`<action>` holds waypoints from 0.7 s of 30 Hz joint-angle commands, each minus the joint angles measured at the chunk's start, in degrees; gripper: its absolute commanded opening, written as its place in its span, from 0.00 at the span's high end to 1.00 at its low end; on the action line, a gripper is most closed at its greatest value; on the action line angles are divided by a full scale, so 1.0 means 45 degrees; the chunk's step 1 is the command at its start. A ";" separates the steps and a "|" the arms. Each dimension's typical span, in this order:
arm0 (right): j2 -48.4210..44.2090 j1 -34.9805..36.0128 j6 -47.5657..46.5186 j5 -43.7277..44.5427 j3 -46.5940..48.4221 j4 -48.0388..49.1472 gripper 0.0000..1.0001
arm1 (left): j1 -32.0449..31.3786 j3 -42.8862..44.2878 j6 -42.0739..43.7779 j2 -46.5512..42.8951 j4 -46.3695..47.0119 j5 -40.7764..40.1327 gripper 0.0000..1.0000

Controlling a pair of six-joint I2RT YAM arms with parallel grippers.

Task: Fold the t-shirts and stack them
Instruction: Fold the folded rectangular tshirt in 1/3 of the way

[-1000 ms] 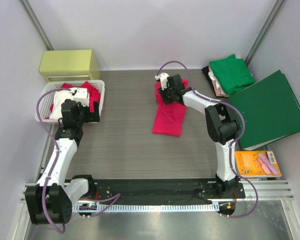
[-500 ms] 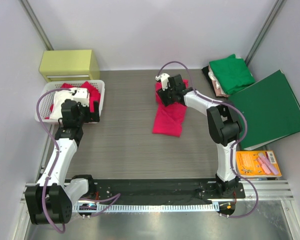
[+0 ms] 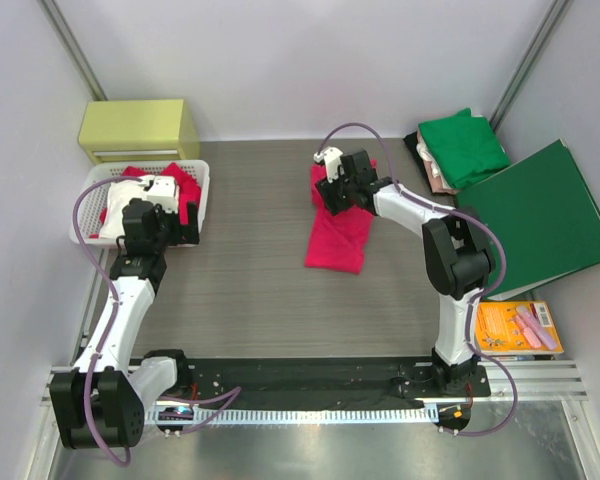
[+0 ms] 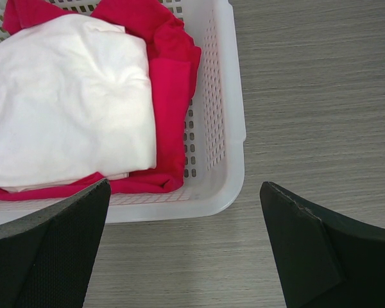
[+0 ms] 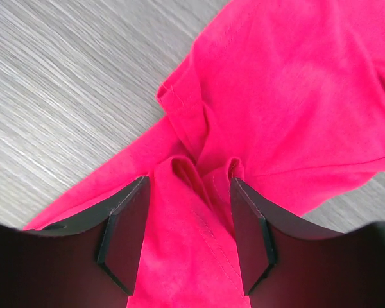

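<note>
A bright pinkish-red t-shirt (image 3: 338, 238) lies crumpled in the middle of the table. My right gripper (image 3: 332, 192) is at its far end, part open at a bunched fold of it; in the right wrist view the cloth (image 5: 295, 83) rises between the fingers of the gripper (image 5: 188, 199). A green t-shirt (image 3: 465, 145) lies folded at the back right on a pale beige-pink one (image 3: 435, 172). My left gripper (image 3: 185, 232) is open and empty by the near corner of the basket; its jaws (image 4: 183, 256) stand wide above bare table.
A white basket (image 3: 202, 190) at the left holds a white cloth (image 4: 70, 96) on another red shirt (image 4: 173, 83). A yellow drawer box (image 3: 138, 128) stands behind it. A dark-green folder (image 3: 540, 220) and an orange packet (image 3: 515, 325) lie at the right.
My right gripper has shifted slightly to the right with nothing held in it. The left arm has not moved.
</note>
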 commanded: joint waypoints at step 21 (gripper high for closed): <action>0.0751 -0.0012 -0.0122 -0.0327 0.0163 0.0375 0.43 | 0.0059 0.0486 0.0089 -0.0158 0.0170 0.0161 0.00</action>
